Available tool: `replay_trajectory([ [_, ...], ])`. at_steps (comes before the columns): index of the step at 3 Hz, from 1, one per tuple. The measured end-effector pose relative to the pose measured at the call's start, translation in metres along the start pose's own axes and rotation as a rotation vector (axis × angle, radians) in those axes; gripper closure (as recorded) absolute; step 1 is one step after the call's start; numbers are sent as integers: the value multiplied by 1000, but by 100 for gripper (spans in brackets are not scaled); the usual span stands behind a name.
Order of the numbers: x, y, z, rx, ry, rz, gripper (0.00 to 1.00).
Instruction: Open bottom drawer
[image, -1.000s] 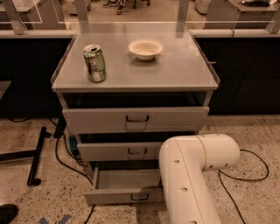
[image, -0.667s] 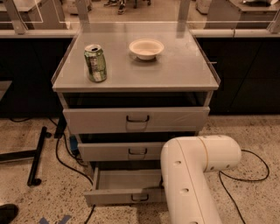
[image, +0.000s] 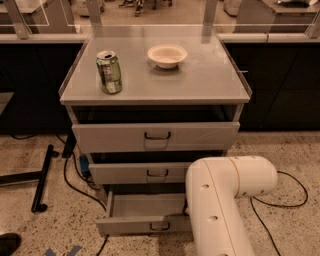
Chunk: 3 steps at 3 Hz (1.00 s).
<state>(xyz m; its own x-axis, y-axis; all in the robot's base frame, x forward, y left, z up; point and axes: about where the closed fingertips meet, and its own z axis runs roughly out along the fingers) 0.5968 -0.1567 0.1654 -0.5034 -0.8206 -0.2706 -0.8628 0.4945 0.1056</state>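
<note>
While arm (image: 222, 200) hides gripper, bottom drawer (image: 135, 225) juts camera-ward (front crosswise).

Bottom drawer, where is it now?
The bottom drawer sits lowest of three in the camera view, pulled out under the middle drawer, left of the white arm hiding the gripper.

- The robot's white arm (image: 220, 210) rises from the lower right of the frame, its rounded elbow jutting right.
- The gripper is hidden behind it.

A speckled terrazzo floor (image: 30, 152) carries black cables (image: 65, 172), with dark cabinets (image: 285, 85) behind.
</note>
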Motion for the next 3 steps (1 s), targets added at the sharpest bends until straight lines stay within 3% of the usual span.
replay_trajectory([
  [3, 8, 10, 1, -63, -24, -54, 100],
])
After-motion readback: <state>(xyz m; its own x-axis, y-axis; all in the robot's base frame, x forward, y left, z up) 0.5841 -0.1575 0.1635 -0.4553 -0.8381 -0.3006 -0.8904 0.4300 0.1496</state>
